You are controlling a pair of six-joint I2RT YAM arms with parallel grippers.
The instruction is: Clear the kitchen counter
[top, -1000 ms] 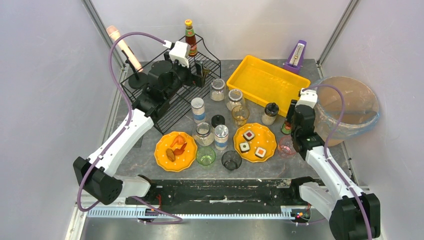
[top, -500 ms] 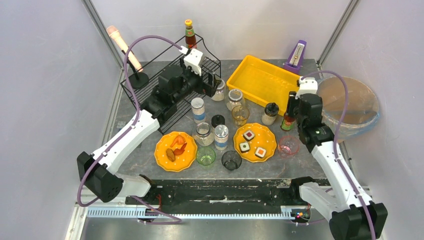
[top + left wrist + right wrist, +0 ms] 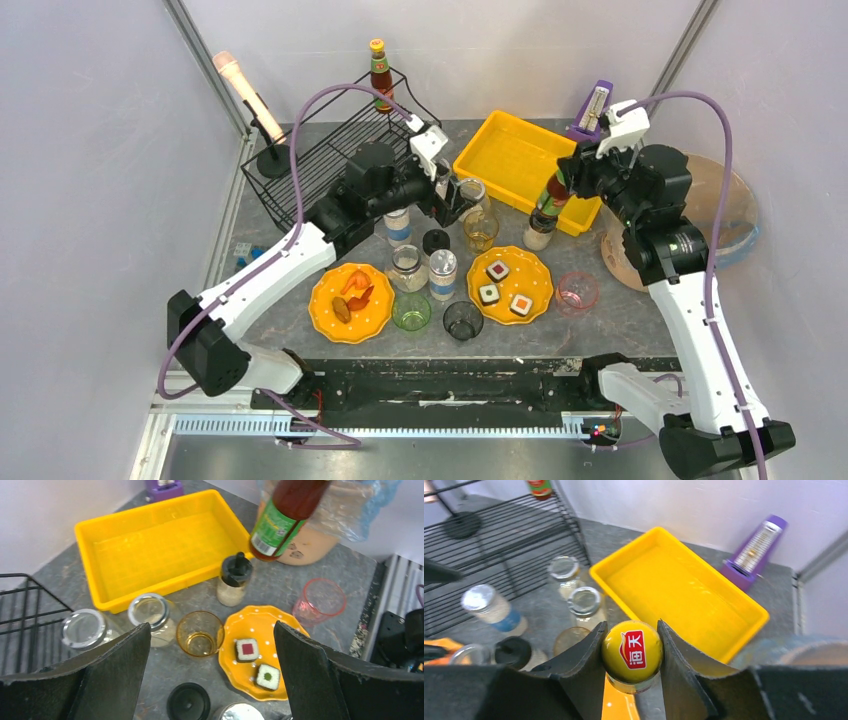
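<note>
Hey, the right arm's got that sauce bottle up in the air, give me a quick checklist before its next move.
1. Grip: right fingers clamp the bottle on both sides of its yellow cap: ok.
2. Height: bottle hangs off the counter: ok.
3. Inside of the tray: bare: ok.
4. Space below the bottle: shaker stands close under it: not ok.
5. Other arm: left fingers open, holding nothing: ok.
6. Cap screwed tight: cannot tell.
</note>
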